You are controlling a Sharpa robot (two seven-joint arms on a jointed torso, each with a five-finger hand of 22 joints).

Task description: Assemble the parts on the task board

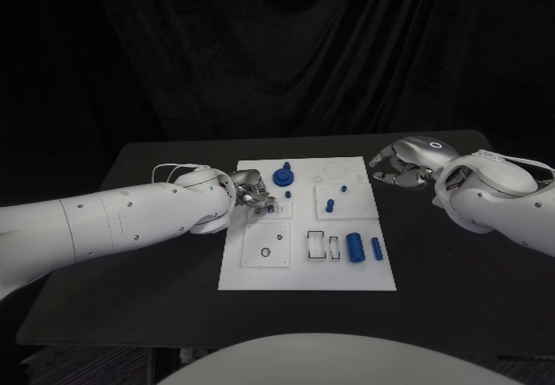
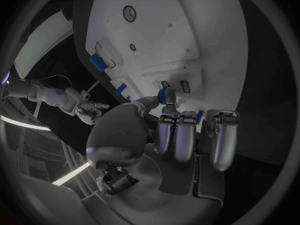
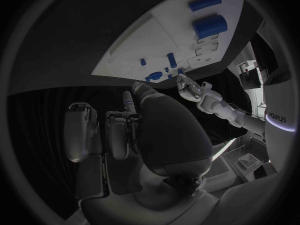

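Two robot hands are working at the white board (image 1: 306, 269) lying mid-desk (image 1: 139, 297). The left robot hand (image 1: 253, 198) is reaching over the board's left edge and pinching a small blue part (image 2: 167, 95) between thumb and a finger — the wrist view is showing the piece just above the board's surface, beside two small dark slots. The right robot hand (image 1: 397, 168) is hovering at the board's far right corner, fingers curled inward and holding nothing. On the board, a blue knob (image 1: 283, 177) is standing near the far edge, just beyond the left hand; a short peg (image 1: 330, 205) is standing upright right of the centre. Near the board's right edge, a thick cylinder (image 1: 356, 248) is lying beside a thinner pin (image 1: 377, 249) — close together, both lengthwise.
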